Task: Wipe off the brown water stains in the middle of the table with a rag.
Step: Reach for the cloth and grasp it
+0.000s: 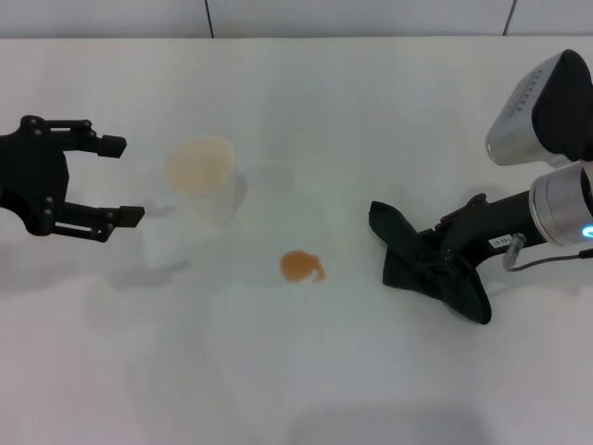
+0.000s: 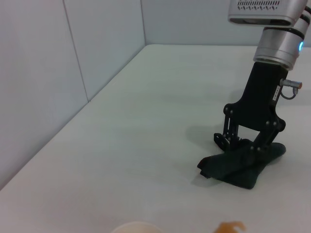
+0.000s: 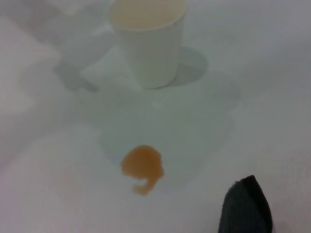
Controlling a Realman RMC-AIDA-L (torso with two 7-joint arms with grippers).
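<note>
The brown water stain (image 1: 302,267) is a small orange-brown blot in the middle of the white table (image 1: 324,111); the right wrist view shows the stain (image 3: 142,166) too. To its right lies the black rag (image 1: 468,297), crumpled flat on the tabletop. My right gripper (image 1: 428,255) reaches down onto the rag, its fingers still closing on the cloth. In the left wrist view the rag (image 2: 238,170) bunches under that gripper (image 2: 245,145). My left gripper (image 1: 125,179) hovers open and empty at the far left, well away from the stain.
A pale translucent cup (image 1: 199,176) stands upright between the left gripper and the stain, close behind the blot in the right wrist view (image 3: 148,43). Grey wall panels (image 2: 73,73) border the table's far edge.
</note>
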